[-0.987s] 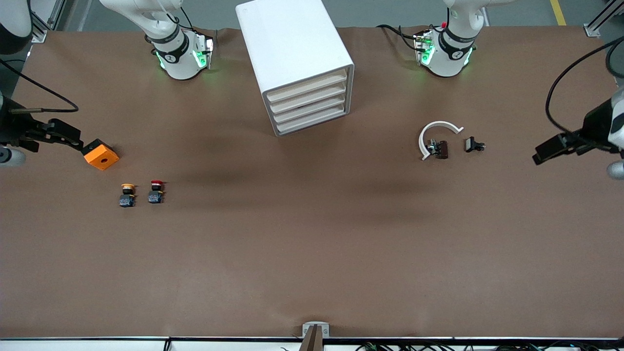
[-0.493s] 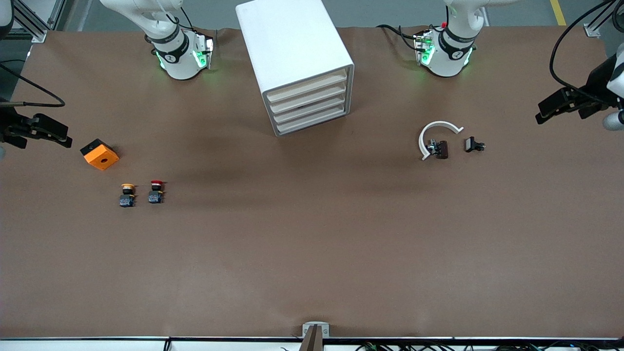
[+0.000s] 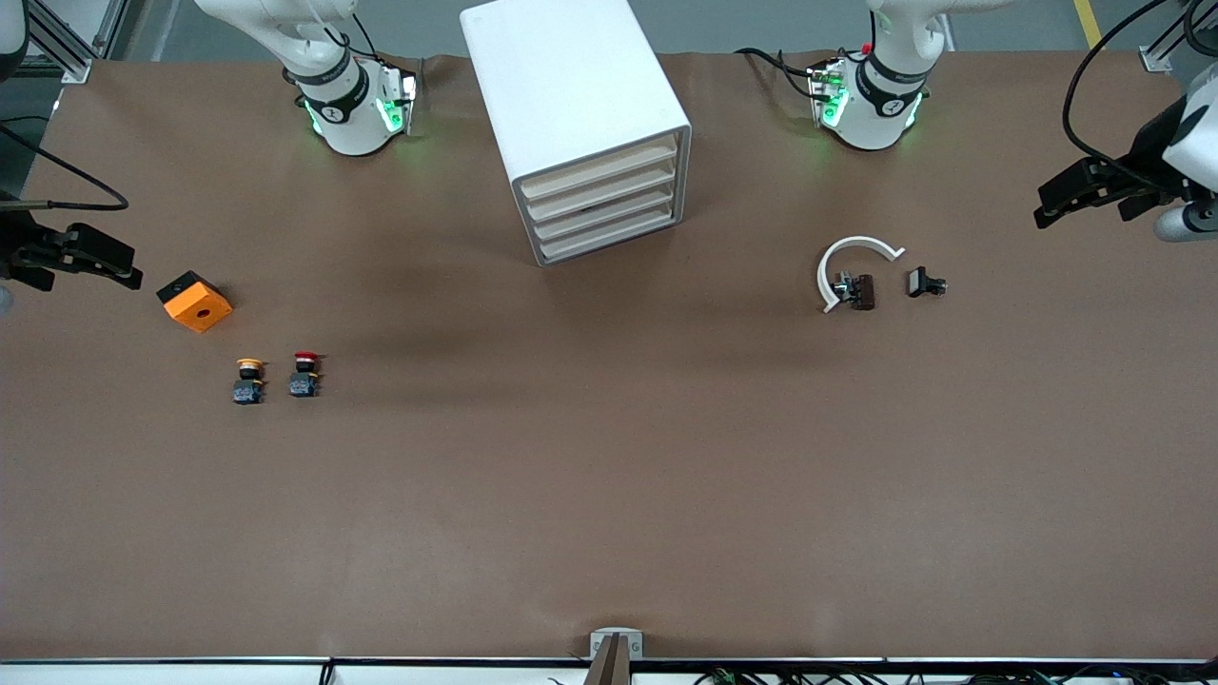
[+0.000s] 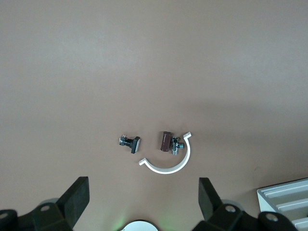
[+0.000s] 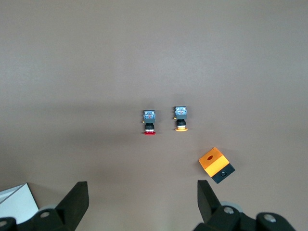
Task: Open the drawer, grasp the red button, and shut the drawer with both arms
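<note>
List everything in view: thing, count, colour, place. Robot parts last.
cabinet: 1, white, four cream drawers shut, between the arm bases
red button: 1, red cap, toward the right arm's end
yellow button: 1, yellow-orange cap, beside the red button
cube: 1, orange with a hole, farther from the camera than the buttons
curved clip: 1, white, toward the left arm's end
small parts: 2, dark, by the curved clip
right gripper: black, open, empty, near the cube
left gripper: black, open, empty, over the table

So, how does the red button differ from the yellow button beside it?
The red button has a red cap; the yellow button has a yellow-orange cap. The red button lies farther from the orange cube than the yellow button. Both lie on their sides on the table, with alike black-and-blue bodies, untouched.
</note>
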Available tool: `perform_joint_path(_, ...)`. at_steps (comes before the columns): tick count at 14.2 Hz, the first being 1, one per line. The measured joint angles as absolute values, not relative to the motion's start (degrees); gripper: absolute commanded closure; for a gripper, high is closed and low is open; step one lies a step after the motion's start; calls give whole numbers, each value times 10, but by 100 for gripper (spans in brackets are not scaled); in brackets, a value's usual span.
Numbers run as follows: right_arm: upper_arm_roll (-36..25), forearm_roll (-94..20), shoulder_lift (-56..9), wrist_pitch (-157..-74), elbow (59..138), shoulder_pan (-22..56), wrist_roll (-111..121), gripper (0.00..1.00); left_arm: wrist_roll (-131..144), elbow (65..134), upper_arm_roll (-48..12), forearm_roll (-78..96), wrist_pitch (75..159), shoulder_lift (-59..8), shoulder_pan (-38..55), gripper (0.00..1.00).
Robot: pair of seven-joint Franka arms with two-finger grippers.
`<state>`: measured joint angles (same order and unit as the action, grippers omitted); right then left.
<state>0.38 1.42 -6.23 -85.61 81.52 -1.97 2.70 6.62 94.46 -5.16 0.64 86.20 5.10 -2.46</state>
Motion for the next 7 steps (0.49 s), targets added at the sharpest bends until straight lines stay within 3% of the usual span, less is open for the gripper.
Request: perform_joint_path(7, 4, 14, -62, -856, 815, -20, 27, 0, 66, 931, -55, 6, 862, 47, -23, 0)
